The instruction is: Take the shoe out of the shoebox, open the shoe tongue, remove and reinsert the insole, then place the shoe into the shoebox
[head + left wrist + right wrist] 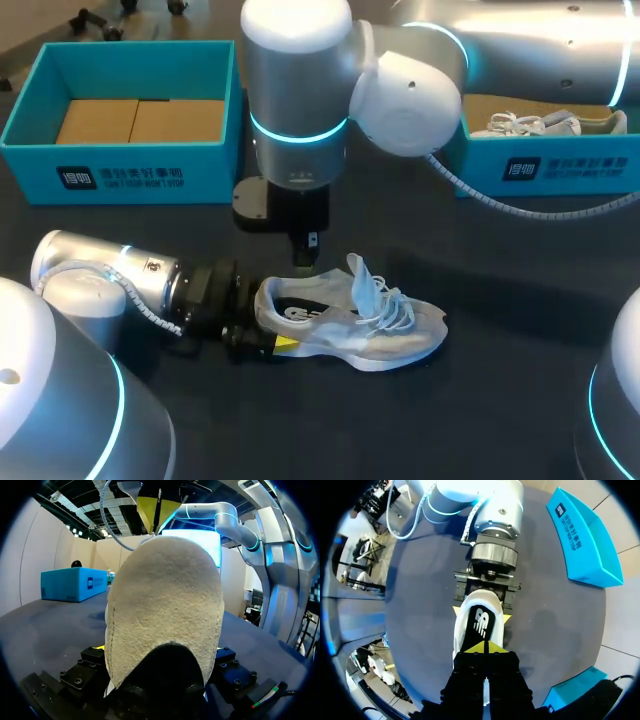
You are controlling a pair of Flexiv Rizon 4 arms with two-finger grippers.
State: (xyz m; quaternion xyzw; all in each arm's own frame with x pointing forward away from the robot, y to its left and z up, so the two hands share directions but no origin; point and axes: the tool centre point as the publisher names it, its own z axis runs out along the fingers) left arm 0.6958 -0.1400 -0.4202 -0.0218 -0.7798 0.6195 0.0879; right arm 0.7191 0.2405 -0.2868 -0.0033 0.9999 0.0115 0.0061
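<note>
A pale grey shoe (372, 325) with white laces stands upright on the dark table, toe to the right. My left gripper (274, 322) comes in from the left and is shut on the heel, one yellow tip on each side. The suede heel (165, 610) fills the left wrist view. My right gripper (304, 256) hangs upright just over the shoe's mouth, fingers shut on nothing. Seen from the right wrist, its joined yellow tips (485, 647) hover above the black insole (479, 622) with its white logo.
An open blue shoebox (120, 168) with a bare cardboard floor stands at the back left. A second blue box (565, 165) at the back right holds another pale shoe (540, 124). The right arm's cable (520, 208) trails over the table.
</note>
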